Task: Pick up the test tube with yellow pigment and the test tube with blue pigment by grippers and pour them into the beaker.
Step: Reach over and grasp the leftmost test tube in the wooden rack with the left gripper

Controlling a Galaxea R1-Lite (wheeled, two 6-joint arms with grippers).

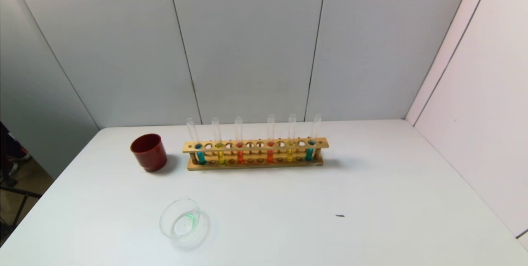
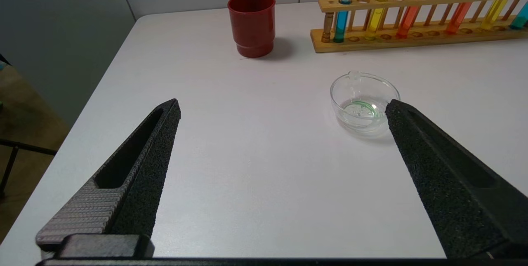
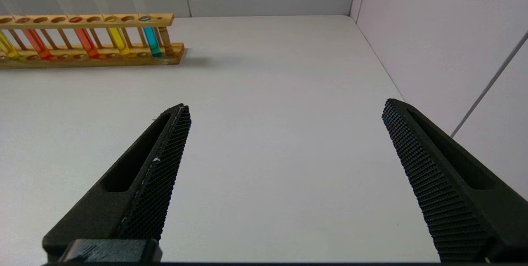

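Observation:
A wooden rack (image 1: 255,145) at the table's far middle holds several upright tubes. The test tube with yellow pigment (image 1: 221,156) (image 2: 375,22) (image 3: 8,49), yellow-green, stands second from the rack's left end. The test tube with blue pigment (image 1: 309,153) (image 3: 153,41), sky-blue, stands at the left end. The beaker (image 1: 181,218) (image 2: 363,105) sits near the front left with a green trace in its bottom. My left gripper (image 2: 284,103) hovers open and empty over the table, short of the beaker. Over bare table on the right, my right gripper (image 3: 286,105) is open and empty. Neither arm shows in the head view.
A dark red cup (image 1: 148,152) (image 2: 251,24) stands left of the rack. The other tubes hold teal, orange, red-orange and purer yellow liquid. Grey panels close the back, a white wall (image 3: 433,31) the right side. The table's left edge (image 1: 53,187) drops to the floor.

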